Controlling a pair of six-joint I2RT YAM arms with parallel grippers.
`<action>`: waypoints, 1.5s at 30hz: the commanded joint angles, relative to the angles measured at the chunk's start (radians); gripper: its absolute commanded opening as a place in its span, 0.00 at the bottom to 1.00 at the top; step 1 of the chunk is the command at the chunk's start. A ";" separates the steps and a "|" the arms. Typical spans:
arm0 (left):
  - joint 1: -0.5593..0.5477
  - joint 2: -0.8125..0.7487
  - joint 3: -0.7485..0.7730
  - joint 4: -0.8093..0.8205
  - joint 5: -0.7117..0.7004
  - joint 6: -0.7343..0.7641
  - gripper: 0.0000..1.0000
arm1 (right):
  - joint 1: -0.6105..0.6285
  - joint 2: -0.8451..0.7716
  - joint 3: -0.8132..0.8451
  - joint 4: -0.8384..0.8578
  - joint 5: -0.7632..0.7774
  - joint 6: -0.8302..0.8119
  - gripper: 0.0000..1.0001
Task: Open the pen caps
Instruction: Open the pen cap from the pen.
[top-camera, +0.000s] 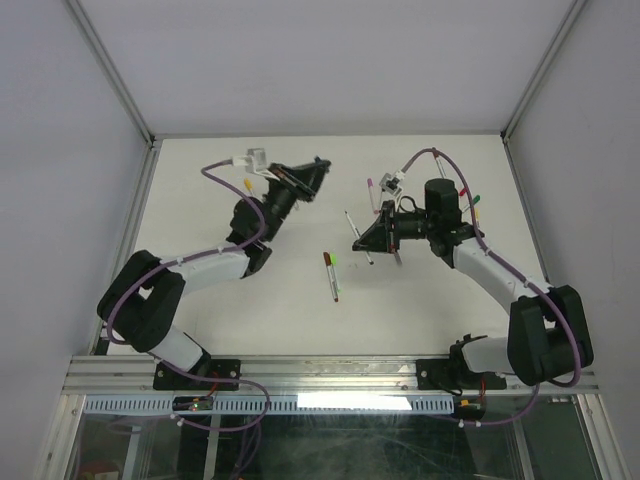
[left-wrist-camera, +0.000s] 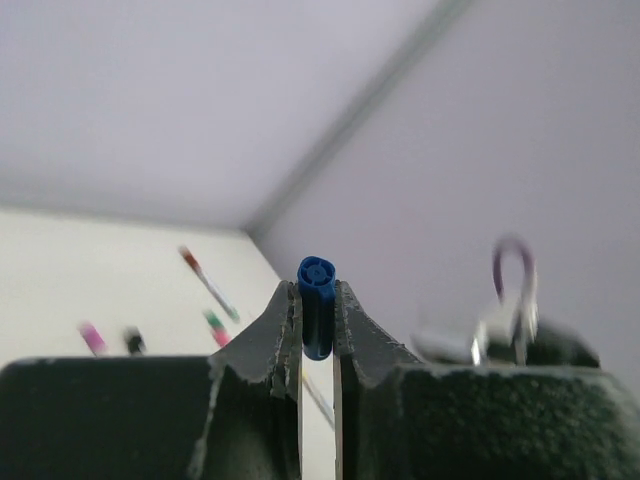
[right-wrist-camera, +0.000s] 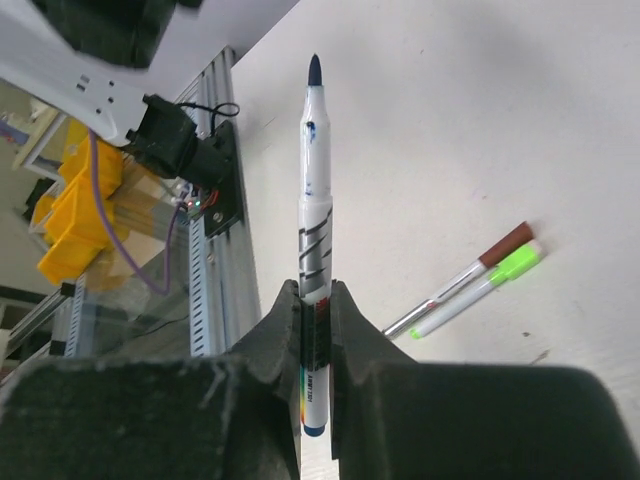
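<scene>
- White table (top-camera: 250, 310), pale grey walls all round, two arms reaching in from the near edge.
- Left gripper (left-wrist-camera: 317, 292) is raised off the table, clenched on a blue cap (left-wrist-camera: 316, 275). The cap stands upright between the fingers, its open end poking above the tips.
- Right gripper (right-wrist-camera: 315, 295) is clamped on a pen (right-wrist-camera: 313, 170) near its tail. The dark blue tip is bare and points away from the fingers.
- Mid-table, two more pens lie side by side, touching. One wears a brown cap (right-wrist-camera: 507, 244), the other a green cap (right-wrist-camera: 518, 263), both on.
- Further pens at the back include some with pink and green caps.
</scene>
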 joint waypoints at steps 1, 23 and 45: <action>0.129 -0.033 0.113 0.121 -0.146 0.037 0.00 | 0.026 0.009 0.005 -0.040 -0.074 0.012 0.00; 0.198 -0.609 -0.335 -0.743 -0.137 -0.007 0.00 | 0.049 -0.036 0.045 -0.201 0.014 -0.191 0.00; 0.445 -0.160 -0.170 -1.095 -0.155 -0.100 0.02 | 0.063 0.002 0.055 -0.218 0.046 -0.211 0.00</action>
